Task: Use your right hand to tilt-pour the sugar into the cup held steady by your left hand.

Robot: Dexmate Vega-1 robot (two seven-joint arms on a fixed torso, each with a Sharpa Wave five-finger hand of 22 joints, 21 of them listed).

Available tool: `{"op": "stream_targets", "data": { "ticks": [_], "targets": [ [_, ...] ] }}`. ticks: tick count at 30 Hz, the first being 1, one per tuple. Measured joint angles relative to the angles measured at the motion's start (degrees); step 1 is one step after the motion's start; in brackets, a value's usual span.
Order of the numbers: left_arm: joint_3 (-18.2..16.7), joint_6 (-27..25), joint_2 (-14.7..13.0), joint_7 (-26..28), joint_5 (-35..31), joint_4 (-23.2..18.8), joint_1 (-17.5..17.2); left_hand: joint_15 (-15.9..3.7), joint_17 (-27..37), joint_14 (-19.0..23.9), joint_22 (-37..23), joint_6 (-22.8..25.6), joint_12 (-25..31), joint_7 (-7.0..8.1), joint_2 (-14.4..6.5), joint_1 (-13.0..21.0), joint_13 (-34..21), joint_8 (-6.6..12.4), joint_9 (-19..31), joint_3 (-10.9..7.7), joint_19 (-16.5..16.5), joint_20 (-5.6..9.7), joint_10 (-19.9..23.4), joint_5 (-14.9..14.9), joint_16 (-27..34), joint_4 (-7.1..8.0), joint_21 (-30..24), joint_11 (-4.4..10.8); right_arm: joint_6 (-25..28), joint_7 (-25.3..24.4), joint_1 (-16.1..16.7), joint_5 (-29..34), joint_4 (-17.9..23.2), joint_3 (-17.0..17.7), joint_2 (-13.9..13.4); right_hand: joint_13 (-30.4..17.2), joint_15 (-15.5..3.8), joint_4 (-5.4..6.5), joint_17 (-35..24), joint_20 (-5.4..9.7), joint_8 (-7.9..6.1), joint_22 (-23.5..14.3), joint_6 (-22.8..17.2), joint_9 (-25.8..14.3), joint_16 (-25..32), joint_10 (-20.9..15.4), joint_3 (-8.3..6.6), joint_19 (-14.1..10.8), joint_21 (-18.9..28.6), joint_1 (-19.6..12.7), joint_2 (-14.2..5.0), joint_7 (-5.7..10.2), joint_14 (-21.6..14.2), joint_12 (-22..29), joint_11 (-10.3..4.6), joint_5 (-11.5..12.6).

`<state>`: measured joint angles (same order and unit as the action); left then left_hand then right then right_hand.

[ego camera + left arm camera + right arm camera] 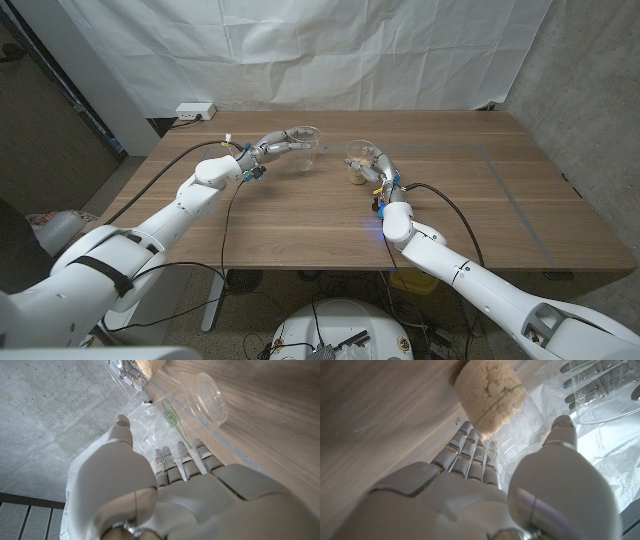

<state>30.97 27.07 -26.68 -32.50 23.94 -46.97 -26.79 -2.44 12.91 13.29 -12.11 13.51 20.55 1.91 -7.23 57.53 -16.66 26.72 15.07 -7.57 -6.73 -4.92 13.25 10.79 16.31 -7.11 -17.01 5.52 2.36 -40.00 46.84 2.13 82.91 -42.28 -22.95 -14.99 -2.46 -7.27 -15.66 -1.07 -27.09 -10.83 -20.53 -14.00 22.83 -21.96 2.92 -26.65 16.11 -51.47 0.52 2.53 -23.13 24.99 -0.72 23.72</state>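
An empty clear plastic cup [306,148] stands upright on the wooden table [300,230], far of centre. My left hand [281,142] is open around this empty cup [196,404] from the left. To its right stands a second clear cup [357,164] with pale, lumpy sugar [491,393] in its lower part. My right hand [374,166] is closing around the sugar cup from the right, thumb [560,435] on one side and fingers [470,450] on the other. Both cups look upright, about a hand's width apart. The left hand [590,380] shows beyond the sugar cup.
A white power strip [195,111] lies at the table's far left corner. Black cables [230,210] trail from both wrists across the table to its near edge. A white cloth backdrop [320,50] hangs behind. A faint line [510,190] marks the right part of the table.
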Motion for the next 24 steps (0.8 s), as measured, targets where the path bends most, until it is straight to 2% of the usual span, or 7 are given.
{"op": "stream_targets", "data": {
  "ticks": [3,6,10,15,24],
  "targets": [
    [0.0,0.1,0.3,-0.2,0.0,0.6,0.3,0.0,0.0,0.0,0.0,0.0,0.0,0.0,0.2,-0.2,0.0,0.21,0.0,0.0,0.0,0.0,0.0,0.0,0.0,0.0,0.0,0.03,-0.3,-1.6,0.1,0.2,-0.3,0.1,0.4,-0.5,-0.12,0.18,-0.9,-0.27,-1.06,0.0,-2.2,0.0,1.1,-2.8,-0.19,-1.1,0.4,-0.6,-0.58,0.32,-2.5,1.4,-0.13,0.0],
    [0.2,0.3,0.6,-0.4,-0.2,1.1,0.6,0.0,0.0,0.0,0.0,0.0,0.0,-0.01,0.2,-0.2,0.0,0.21,0.0,-0.07,0.0,0.0,0.3,0.0,0.0,-0.07,0.0,0.32,-0.5,-2.7,0.2,0.3,-0.7,0.2,0.8,-0.6,-0.2,0.25,-1.4,-0.27,-1.54,0.0,-2.9,0.0,1.6,-3.3,-0.25,-1.1,0.4,-1.1,-1.1,0.22,-3.0,1.8,-0.44,0.0],
    [0.5,0.4,1.0,-1.0,-0.5,1.9,1.2,0.0,0.0,0.0,0.0,0.0,-0.2,-0.02,0.2,-0.2,-0.3,0.22,0.0,-0.15,0.0,0.0,0.3,0.0,-0.2,-0.14,0.0,0.32,-0.5,-3.7,0.3,0.6,-0.7,0.3,1.1,-0.9,-0.15,0.34,-1.8,-0.66,-1.55,0.0,-3.0,0.0,1.6,-3.7,-0.16,-1.5,0.4,-1.3,-1.43,0.13,-3.3,2.0,-0.23,-0.2],
    [1.1,0.6,1.8,-1.8,-0.9,3.5,2.4,0.0,0.1,0.0,0.0,0.0,-0.2,-0.03,0.2,-0.2,-0.3,0.21,0.0,-0.39,0.0,0.0,0.3,0.0,-0.2,-0.38,0.0,0.32,0.2,-4.4,0.2,1.3,-0.4,0.4,1.0,-0.9,-0.19,0.48,-2.0,-0.35,-1.55,0.0,-3.0,0.2,1.5,-3.7,-0.01,-1.8,0.4,-1.1,-1.77,0.14,-3.4,2.0,-0.22,-0.2],
    [2.1,1.5,3.3,-4.6,-1.8,6.1,4.7,0.0,0.1,0.0,0.0,-0.1,-0.4,-0.1,0.3,-0.3,-0.5,0.2,0.3,-0.43,0.0,0.0,0.3,0.0,-0.4,-0.42,0.0,0.32,2.9,-5.3,-0.6,3.2,0.9,0.2,-0.1,-1.1,-0.18,0.48,-2.3,-0.55,-1.54,-0.1,-3.0,0.2,1.3,-3.2,0.0,-2.0,0.4,-1.5,-2.17,0.14,-3.4,2.0,0.2,-0.2]
  ]
}}
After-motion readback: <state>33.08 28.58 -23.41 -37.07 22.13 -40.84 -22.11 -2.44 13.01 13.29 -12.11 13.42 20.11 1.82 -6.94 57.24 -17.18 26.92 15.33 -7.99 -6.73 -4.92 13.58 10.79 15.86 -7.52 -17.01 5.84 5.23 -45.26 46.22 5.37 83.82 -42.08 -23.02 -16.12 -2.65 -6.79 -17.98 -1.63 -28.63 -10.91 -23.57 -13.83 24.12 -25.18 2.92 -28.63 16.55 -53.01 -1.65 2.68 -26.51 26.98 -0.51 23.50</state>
